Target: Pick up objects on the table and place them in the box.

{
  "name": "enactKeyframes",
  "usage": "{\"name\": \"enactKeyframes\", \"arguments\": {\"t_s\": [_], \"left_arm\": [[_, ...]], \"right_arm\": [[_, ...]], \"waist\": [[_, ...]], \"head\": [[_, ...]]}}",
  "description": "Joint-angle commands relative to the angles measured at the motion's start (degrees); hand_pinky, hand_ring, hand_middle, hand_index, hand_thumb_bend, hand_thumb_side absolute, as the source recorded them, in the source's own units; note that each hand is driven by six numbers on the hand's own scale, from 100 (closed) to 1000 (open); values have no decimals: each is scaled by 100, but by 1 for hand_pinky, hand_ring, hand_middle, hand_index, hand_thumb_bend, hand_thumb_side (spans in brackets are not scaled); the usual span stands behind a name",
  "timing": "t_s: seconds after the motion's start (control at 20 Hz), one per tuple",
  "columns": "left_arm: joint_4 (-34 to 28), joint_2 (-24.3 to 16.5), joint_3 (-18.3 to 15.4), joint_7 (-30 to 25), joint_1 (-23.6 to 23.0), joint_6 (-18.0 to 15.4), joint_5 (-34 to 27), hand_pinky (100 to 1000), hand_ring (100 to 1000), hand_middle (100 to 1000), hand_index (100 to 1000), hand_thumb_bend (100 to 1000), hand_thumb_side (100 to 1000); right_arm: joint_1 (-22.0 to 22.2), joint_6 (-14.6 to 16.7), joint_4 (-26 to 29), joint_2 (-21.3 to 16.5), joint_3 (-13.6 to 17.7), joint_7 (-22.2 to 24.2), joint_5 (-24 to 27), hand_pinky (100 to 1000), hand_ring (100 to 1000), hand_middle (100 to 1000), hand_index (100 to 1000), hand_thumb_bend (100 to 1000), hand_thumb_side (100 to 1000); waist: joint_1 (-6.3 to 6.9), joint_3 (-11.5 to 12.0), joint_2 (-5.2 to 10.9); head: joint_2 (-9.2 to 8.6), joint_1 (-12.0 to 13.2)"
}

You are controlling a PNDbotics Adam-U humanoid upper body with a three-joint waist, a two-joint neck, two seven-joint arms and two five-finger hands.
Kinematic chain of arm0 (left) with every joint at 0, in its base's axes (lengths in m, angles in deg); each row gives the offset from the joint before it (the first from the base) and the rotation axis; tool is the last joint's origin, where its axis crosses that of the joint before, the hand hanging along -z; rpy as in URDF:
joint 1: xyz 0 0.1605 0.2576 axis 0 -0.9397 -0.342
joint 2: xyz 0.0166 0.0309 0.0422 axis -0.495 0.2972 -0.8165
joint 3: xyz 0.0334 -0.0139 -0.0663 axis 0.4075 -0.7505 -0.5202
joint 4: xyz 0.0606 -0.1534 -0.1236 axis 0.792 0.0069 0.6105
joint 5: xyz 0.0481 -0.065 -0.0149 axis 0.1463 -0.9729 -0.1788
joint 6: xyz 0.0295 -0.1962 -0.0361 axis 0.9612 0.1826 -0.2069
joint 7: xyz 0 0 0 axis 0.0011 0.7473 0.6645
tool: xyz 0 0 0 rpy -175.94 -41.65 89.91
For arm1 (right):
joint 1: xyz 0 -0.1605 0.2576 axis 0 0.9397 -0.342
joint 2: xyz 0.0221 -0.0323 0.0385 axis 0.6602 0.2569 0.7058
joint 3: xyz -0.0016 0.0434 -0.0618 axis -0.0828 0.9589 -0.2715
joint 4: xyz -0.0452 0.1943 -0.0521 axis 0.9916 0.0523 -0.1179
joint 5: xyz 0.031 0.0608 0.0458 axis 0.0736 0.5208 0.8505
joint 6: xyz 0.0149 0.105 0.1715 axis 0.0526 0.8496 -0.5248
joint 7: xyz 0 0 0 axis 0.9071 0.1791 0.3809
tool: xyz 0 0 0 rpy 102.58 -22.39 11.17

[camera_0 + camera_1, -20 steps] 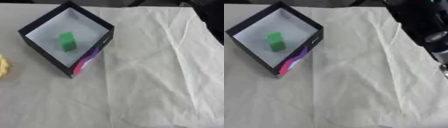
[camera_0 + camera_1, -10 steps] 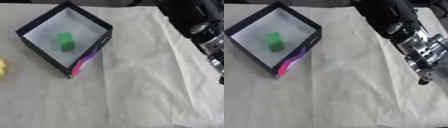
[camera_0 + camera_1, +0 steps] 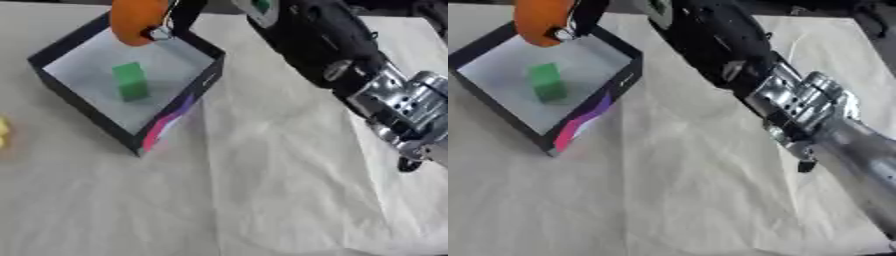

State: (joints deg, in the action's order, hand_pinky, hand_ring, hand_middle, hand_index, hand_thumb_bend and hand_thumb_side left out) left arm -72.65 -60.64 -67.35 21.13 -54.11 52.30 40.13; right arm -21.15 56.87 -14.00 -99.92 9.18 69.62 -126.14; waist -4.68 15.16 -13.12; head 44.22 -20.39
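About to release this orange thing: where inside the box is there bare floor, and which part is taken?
The box floor is bare along its far side, under the orange object in the right hand, and toward the near corner. The green block takes the middle. Outside, the white cloth right of the box lies bare.

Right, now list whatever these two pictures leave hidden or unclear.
- Right hand: cut off by the top edge in both views; only dark fingers beside the orange object show.
- Orange object: its top is cropped, so its kind is unclear.
- Yellow object: a sliver at the left eye view's left edge, absent from the right eye view.
- Box: the far corner is hidden behind the orange object.
- Left hand: in neither view.
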Motion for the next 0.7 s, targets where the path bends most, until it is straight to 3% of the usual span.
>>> {"name": "enactKeyframes", "arguments": {"t_s": [0.05,0.45,0.65,0.7], "left_arm": [[-104,-114,19,-45,74,1,8,836,806,778,840,100,788],[-91,-79,36,-64,106,12,-10,837,807,779,840,100,791],[-88,-69,36,-67,112,15,-11,838,808,779,842,100,791],[-86,-69,34,-65,108,16,-13,838,808,780,842,100,792]], "right_arm": [[-44,84,-223,162,118,-26,-237,832,651,529,662,196,461],[197,227,-906,654,316,-347,-1124,839,696,579,708,199,467],[253,319,-1075,726,412,-514,-1417,861,774,686,807,202,476],[258,333,-1099,729,427,-526,-1470,881,829,754,876,238,489]], "waist": [[-27,23,-16],[-31,76,-59],[-26,75,-76],[-23,74,-77]], "head": [[-10,-46],[-10,-110],[-10,-106],[-10,-99]]}}
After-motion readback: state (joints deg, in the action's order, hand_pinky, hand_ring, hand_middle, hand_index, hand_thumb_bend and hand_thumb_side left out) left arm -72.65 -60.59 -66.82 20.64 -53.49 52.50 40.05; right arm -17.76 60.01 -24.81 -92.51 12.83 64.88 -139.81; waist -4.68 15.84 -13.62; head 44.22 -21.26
